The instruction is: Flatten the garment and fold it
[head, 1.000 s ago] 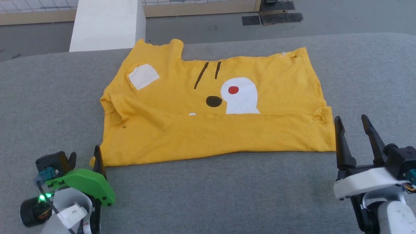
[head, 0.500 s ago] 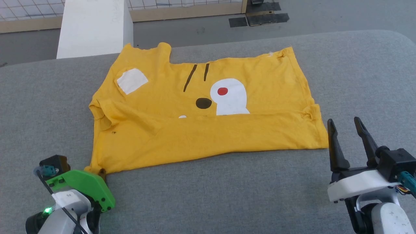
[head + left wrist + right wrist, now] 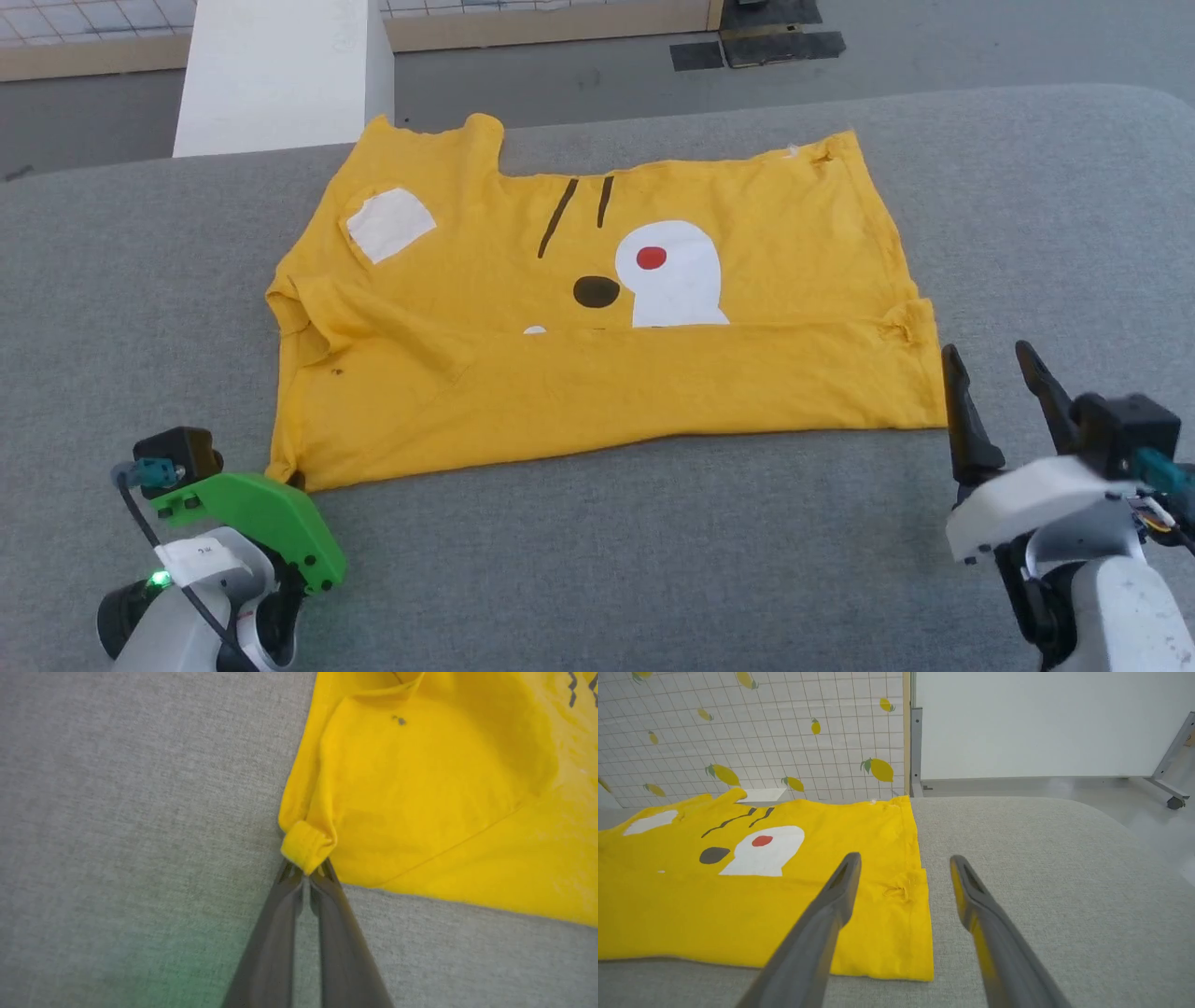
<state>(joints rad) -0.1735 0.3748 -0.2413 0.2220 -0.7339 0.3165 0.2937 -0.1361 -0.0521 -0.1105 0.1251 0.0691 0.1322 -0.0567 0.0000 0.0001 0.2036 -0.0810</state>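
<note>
Mustard-yellow T-shirt, part-folded on grey tabletop: our left end effector clamps its near corner, we judge to tug it flat; right end effector gapes empty beside the other.

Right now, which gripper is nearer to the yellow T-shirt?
Left. The left gripper is shut on the near left corner of the T-shirt; the right gripper stands open just beside the near right corner, seemingly not touching.

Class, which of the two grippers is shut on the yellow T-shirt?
The left gripper, pinching the T-shirt by its rolled near corner; the right gripper is open, holding nothing.
</note>
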